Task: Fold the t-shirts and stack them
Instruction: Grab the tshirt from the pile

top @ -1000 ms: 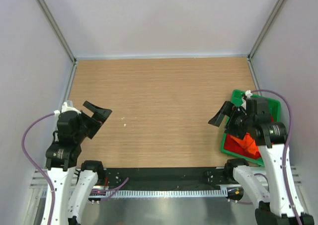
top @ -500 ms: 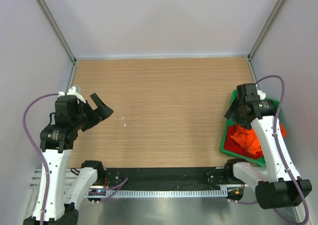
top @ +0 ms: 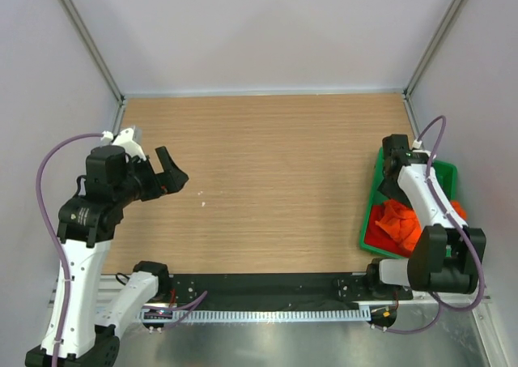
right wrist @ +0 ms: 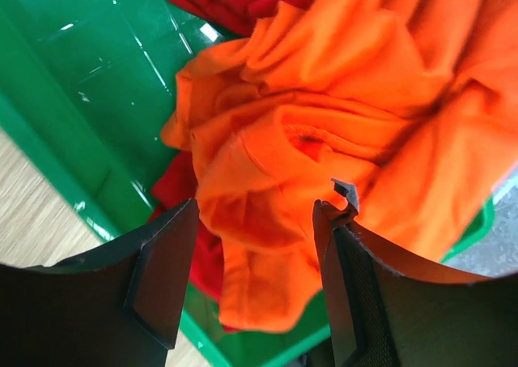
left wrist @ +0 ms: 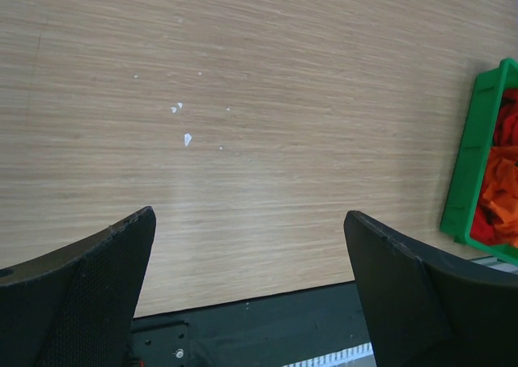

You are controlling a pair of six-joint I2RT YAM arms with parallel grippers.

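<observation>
A crumpled bright orange t-shirt (top: 402,224) lies on a deep red t-shirt (top: 375,236) in the green tray (top: 444,169) at the right table edge. My right gripper (top: 392,192) hangs over the tray, pointing down. In the right wrist view it (right wrist: 257,209) is open and empty just above the orange shirt (right wrist: 324,100), with red cloth (right wrist: 174,190) below it. My left gripper (top: 171,175) is open and empty above the left side of the table; it also shows in the left wrist view (left wrist: 249,215). That view shows the tray (left wrist: 476,140) with the orange shirt (left wrist: 502,181).
The wooden table (top: 267,181) has a few small white specks (left wrist: 187,139) left of centre. White walls and metal posts close in the back and sides. A black strip (top: 267,286) and the arm bases run along the near edge.
My right arm has swung right and its gripper has turned down over the tray and the shirts. My left arm has shifted a little farther back and stays open.
</observation>
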